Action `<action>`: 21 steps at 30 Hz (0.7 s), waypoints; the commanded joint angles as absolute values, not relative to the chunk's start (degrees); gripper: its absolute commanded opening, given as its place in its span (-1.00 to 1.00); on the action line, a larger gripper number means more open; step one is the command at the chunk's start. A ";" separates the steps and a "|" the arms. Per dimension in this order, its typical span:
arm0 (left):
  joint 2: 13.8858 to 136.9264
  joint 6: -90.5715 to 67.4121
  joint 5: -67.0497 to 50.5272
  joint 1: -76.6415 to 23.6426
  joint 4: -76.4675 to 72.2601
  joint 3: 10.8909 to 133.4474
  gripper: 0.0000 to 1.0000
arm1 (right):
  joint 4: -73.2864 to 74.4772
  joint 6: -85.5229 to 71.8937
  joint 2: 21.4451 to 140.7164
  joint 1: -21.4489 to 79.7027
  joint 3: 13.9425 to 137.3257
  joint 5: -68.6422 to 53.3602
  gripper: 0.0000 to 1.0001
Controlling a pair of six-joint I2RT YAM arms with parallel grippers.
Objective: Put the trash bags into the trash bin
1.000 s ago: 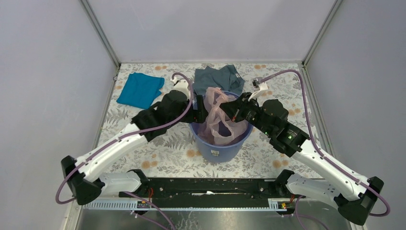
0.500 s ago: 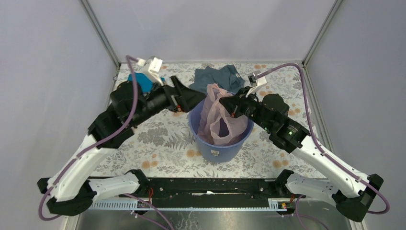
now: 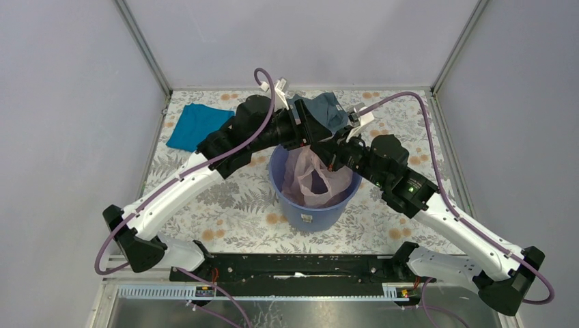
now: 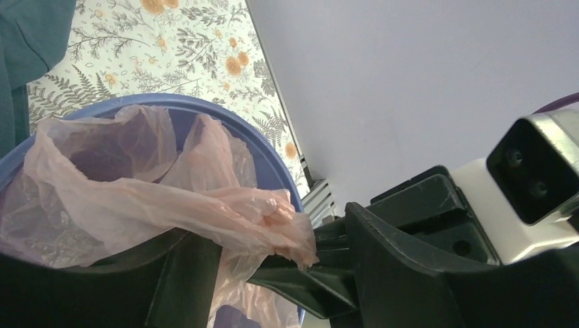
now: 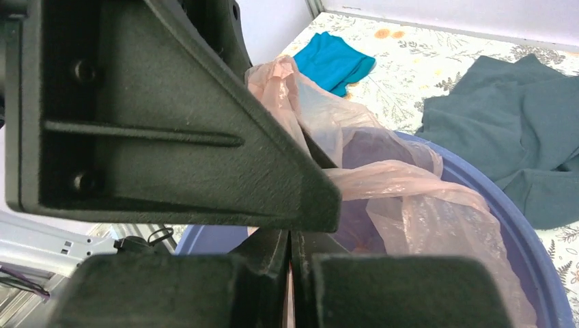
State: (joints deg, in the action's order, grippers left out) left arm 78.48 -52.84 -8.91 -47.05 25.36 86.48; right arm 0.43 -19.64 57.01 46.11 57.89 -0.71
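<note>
pink film bag (image 4: 136,198): thin, translucent, crumpled. body sags inside blue-violet bin (image 3: 308,213), mid-table; twisted handle strand lifted above rim. right gripper (image 5: 291,263) fingers closed to slit, pinching that strand. left gripper (image 3: 308,131) crowds over far rim, just beside right; its opening cannot tell. grey-blue garment (image 3: 326,109) touches bin's far edge. teal cloth (image 3: 198,126) well apart, far left. patterned tabletop (image 3: 225,198) shows left and near of bin.

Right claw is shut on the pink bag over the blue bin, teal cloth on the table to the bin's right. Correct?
Not quite: the top external view shows the teal cloth on the table to the left of the blue bin. The right claw is indeed shut on the pink bag over the bin.
</note>
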 commanded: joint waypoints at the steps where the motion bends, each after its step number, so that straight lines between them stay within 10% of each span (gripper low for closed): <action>1: 75.49 -55.22 -4.76 -46.93 19.65 88.33 0.31 | -3.36 -18.37 56.29 46.15 57.13 -4.60 -1.00; 7: 74.79 -56.47 -3.71 -46.93 19.11 85.55 -0.32 | -3.67 -18.46 55.30 46.21 56.23 -6.42 -0.92; 12: 72.91 -53.24 -1.70 -46.87 22.01 85.00 -0.88 | 2.22 -15.94 53.99 46.20 57.61 -5.09 -0.09; 21: 66.52 -45.31 -13.90 -45.14 16.64 80.39 -1.00 | 13.89 -14.13 49.56 46.15 61.41 1.16 0.79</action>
